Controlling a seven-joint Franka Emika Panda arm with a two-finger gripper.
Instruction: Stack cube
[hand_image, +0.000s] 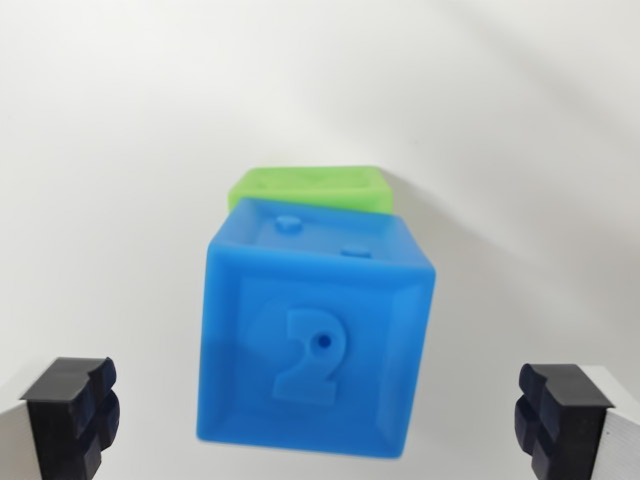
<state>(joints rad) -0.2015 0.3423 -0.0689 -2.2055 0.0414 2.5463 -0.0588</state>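
Tool (318, 420): jaws stand wide apart, one black pad at each lower corner of the wrist view, nothing held between them.

Blue cube (315, 340): sits centred in the gap ahead of the tool, clear of both pads. Its near face carries a raised numeral 2; small studs show on its upper face. It appears tilted slightly, with the lower edge blurred.

Green cube (312, 187): lies directly beneath the blue cube, farther from the tool, only part of it visible past the blue one. The two look touching or very nearly so. The blue cube rests on the green.

Progress, as a judgement: the blue cube is seated on the green, the stack is made and only withdrawal remains.
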